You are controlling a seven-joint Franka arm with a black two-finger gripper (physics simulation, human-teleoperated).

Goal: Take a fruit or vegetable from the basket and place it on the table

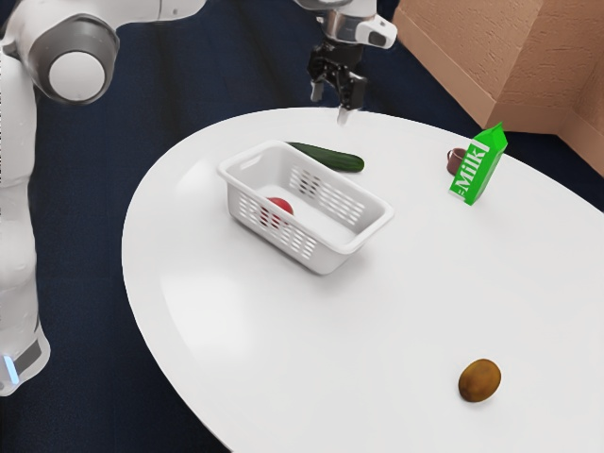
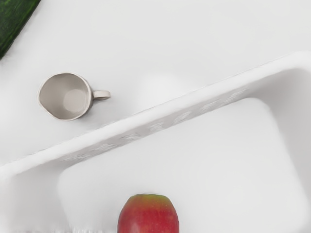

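Floor [image 1: 85, 283] is dark blue. Tan, textured walls [image 1: 481, 57] meet behind the round white surface [image 1: 283, 368]. Light reflects softly.

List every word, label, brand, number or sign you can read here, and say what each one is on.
"Milk": on the green and white carton.
Small marks by the start of that word, on the same carton: too small to read.
I can make out no other text.
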